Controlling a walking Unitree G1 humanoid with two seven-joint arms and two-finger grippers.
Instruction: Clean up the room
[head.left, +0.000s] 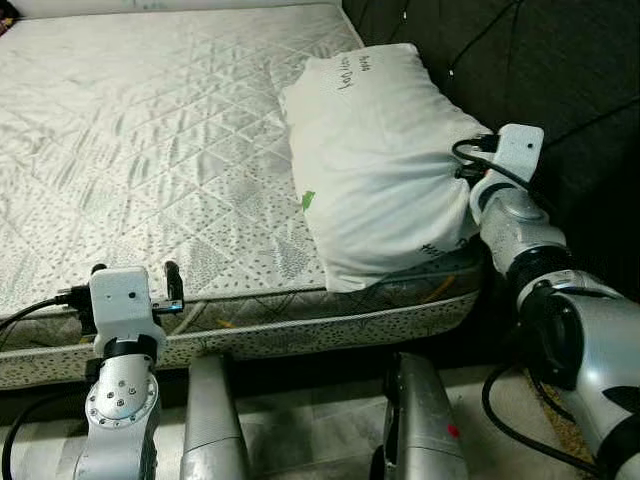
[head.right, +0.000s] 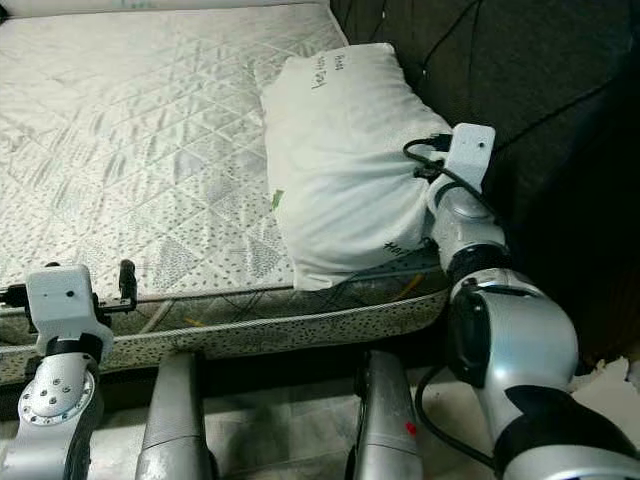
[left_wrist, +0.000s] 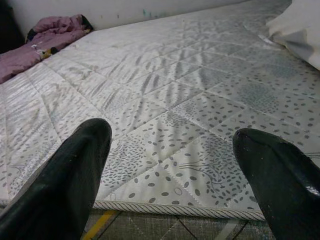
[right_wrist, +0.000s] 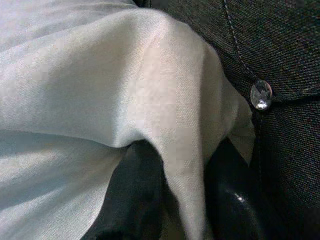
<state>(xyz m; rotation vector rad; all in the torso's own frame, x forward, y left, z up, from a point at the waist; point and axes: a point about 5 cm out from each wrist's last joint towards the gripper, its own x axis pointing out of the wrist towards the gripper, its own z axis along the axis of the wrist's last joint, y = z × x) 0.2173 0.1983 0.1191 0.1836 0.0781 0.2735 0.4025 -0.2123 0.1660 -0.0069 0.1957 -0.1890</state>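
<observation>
A white pillow lies on the right side of the bare quilted mattress, against the dark headboard. My right gripper is at the pillow's right edge, shut on a fold of its fabric that runs between the two black fingers. In the eye views the pillow hides those fingers and the right wrist stands beside it. My left gripper hovers open at the mattress's front edge, with nothing between its fingers.
The dark tufted headboard with a shiny button stands close to the right of the pillow. A purple heap of cloth lies at the mattress's far corner by the wall. My legs stand against the bed's front.
</observation>
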